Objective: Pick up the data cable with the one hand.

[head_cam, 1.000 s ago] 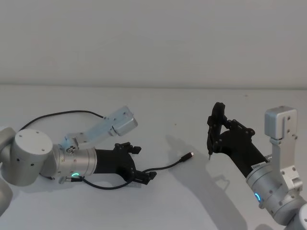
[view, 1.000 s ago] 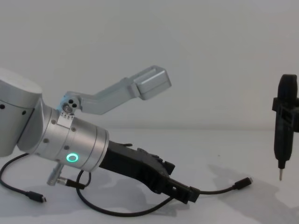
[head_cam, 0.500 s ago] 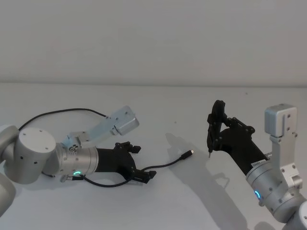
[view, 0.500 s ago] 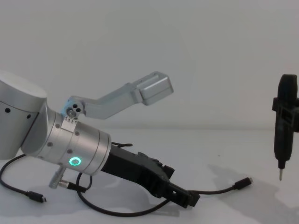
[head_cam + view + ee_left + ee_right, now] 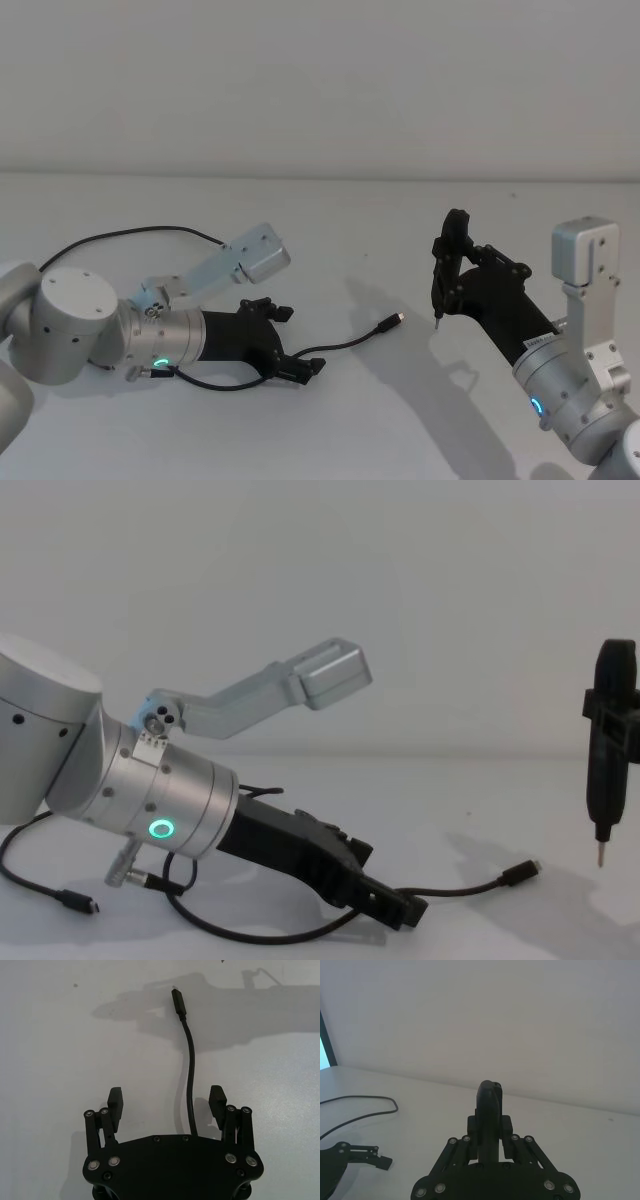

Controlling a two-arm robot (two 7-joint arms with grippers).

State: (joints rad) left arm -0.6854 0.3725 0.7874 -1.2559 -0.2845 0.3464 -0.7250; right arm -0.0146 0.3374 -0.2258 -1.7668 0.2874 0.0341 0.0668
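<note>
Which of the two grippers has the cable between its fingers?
The left gripper: open, low over the table, the data cable running between its fingers. The right gripper is shut on a pen-like tool.

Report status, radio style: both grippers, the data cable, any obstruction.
Left gripper open, straddling data cable. Right gripper shut on pen tool, raised off to the right. Cable flat on table, ungrasped. No obstruction.

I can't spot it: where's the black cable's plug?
Head view, middle: the silver-tipped plug of the thin black data cable lies between the black left gripper and the right gripper's pen-like tool.
</note>
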